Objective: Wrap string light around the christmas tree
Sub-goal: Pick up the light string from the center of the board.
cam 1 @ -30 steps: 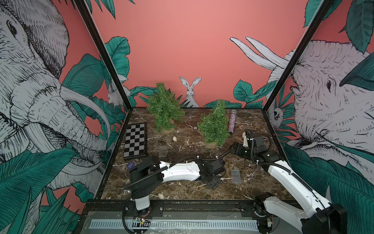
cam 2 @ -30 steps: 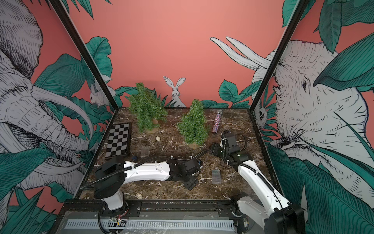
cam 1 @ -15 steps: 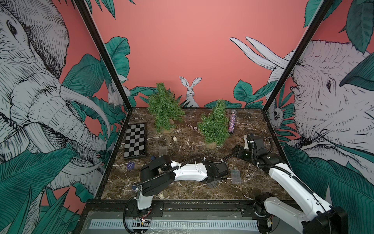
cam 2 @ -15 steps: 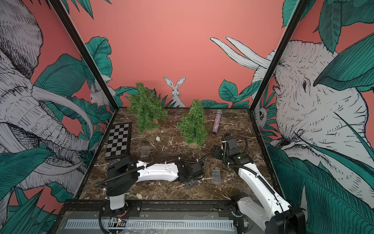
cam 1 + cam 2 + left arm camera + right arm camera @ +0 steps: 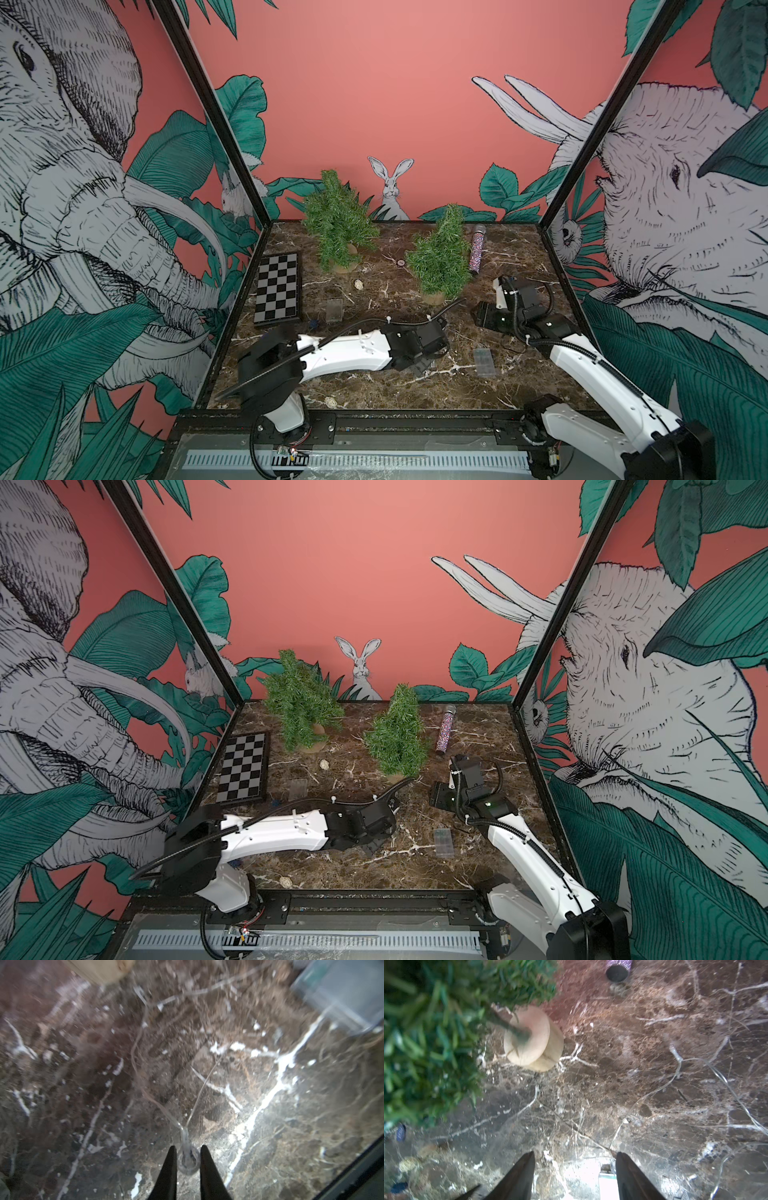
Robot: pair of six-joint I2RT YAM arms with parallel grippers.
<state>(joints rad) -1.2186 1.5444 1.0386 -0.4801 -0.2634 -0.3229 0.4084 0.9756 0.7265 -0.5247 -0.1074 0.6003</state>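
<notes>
Wire lies loose on the dark brown marble table (image 5: 395,390): it is the thin clear string light (image 5: 188,1157), spread in soft curves over the front middle part. In the left wrist view we follow it from a small round clear end up toward a round wooden base at the edge of the picture.

The left pincer (image 5: 188,1146) is low over the table, in front of the nearer small green christmas tree (image 5: 440,257). Its two black fingers (image 5: 170,1169) stand narrow, one on each side of that round clear end, and they seem to press on it. We read it as closed on the string light.

The right pincer (image 5: 575,1152) hangs near the round wooden base (image 5: 533,1039) of the same tree, at its right side in both top views. Its fingers are wide apart and hold nothing. One strand of the wire lies on the table close to one finger.

No wire is around the tree.

A taller green christmas tree (image 5: 338,224) stands at the back left. The black and white checkerboard (image 5: 277,289) lies flat by the left wall. A glittering purple tube (image 5: 477,249) lies just beside the nearer tree. A flat clear plastic box (image 5: 484,362) lies between the two arms.
</notes>
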